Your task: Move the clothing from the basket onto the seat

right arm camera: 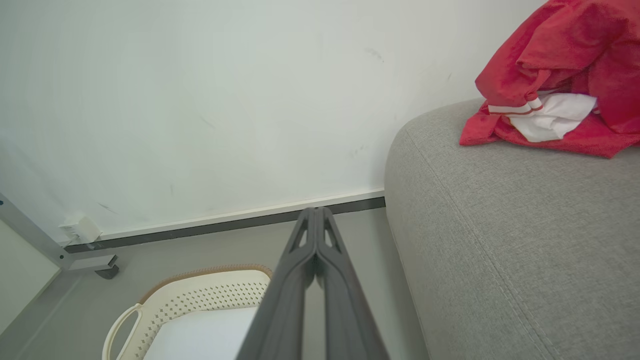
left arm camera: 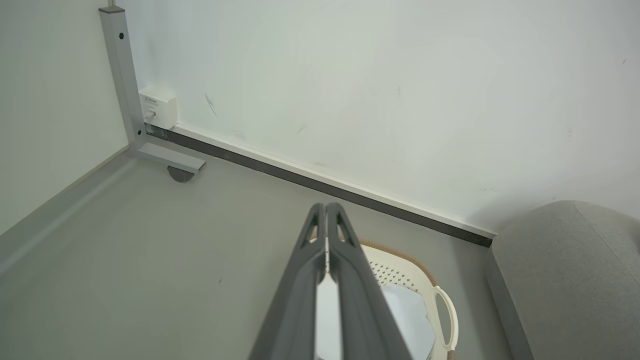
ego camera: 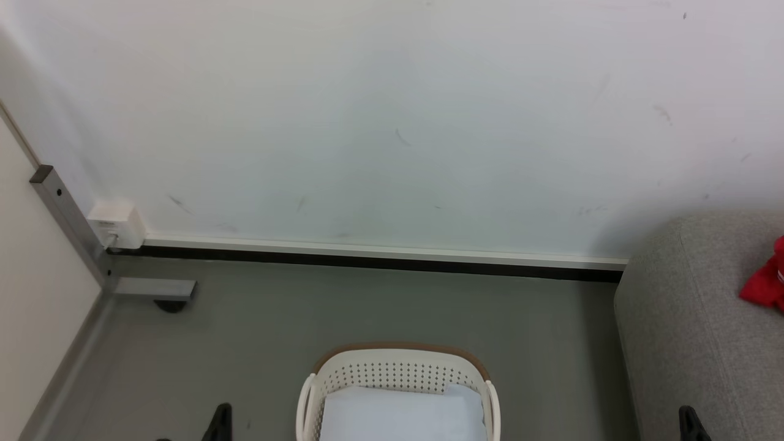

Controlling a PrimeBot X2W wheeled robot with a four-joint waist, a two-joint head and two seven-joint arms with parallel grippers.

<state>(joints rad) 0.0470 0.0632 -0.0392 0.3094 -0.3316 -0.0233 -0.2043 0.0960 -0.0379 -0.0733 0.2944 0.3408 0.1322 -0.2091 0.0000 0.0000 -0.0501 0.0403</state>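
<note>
1. The clothing (right arm camera: 555, 65) is lying crumpled on top of the seat (right arm camera: 500, 225), close to the wall (ego camera: 392, 122). Its white stripe trim and a white inner patch are facing outward.
2. The seat is standing on the grey floor (ego camera: 367, 306) at the right, with one end meeting the wall.
3. The basket (ego camera: 398, 367) is sitting on the floor just beside the seat and apart from the wall. A pale white sheet (ego camera: 401, 413) is lying flat inside it.
4. The left end effector (left arm camera: 326, 206) is hanging above the floor at the basket's left side. It is clenched: the two dark fingers are pressing together along their tips and are gripping no object.
5. The right end effector (right arm camera: 315, 210) is hovering over the strip of floor between the basket and the seat. It is clenched in the same way, fingers touching, and is carrying no load.
6. A grey metal post (ego camera: 61, 208) and a white socket box (ego camera: 116, 223) are occupying the left corner where the floor meets the wall.
</note>
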